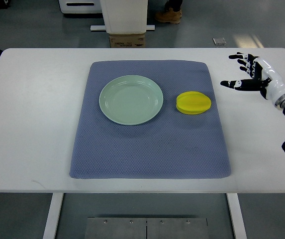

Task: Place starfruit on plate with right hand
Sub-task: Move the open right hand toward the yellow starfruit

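Note:
A yellow starfruit [193, 102] lies on the blue mat [149, 144], just right of the pale green plate [131, 99]. The plate holds nothing. My right hand [245, 72] hovers over the white table at the right, fingers spread and holding nothing, well to the right of the starfruit and slightly farther back. The left arm does not show.
The white table [28, 124] carries the mat in its middle. Beyond the far edge stand a cardboard box [127, 40], a white pedestal and a person's boot [168, 16]. A small grey tag [220, 41] lies near the far edge.

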You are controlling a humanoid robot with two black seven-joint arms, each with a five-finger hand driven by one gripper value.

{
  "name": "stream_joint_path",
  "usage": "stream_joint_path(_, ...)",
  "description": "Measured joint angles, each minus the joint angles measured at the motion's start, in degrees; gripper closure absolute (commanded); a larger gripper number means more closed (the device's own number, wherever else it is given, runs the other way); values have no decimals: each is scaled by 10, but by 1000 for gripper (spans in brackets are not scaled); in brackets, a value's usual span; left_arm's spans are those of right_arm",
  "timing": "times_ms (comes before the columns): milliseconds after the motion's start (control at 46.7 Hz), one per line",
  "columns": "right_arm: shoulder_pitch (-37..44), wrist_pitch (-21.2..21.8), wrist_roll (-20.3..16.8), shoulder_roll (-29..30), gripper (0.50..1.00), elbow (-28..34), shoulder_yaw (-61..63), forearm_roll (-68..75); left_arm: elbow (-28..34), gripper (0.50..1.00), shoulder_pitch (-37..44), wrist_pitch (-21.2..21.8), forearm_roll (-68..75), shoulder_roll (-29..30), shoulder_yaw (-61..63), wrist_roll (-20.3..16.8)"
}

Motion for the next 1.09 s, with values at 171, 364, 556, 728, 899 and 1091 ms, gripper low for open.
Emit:
stream_joint_path(171, 1, -31, 0, -9, 500, 36, -20, -47, 0, 500, 0, 0, 0, 0, 0, 0)
stream_joint_path(364, 7, -43, -2, -10, 500, 45, -21, -62, 0, 500, 0, 0, 0, 0, 0, 0)
stream_joint_path(556, 8, -43, -3, -10, 500, 46, -21, -62, 0, 500, 0, 0, 0, 0, 0, 0)
stream_joint_path(728, 9, -43, -3, -10, 500, 46, -21, -64, 0, 500, 0, 0, 0, 0, 0, 0)
stream_joint_path(899, 10, -45, -3, -10, 500, 45, -27, -64, 0, 500, 0, 0, 0, 0, 0, 0)
stream_joint_path(1091, 10, -64, -3, -10, 500, 45, -37, -66, 0, 500, 0, 0, 0, 0, 0, 0)
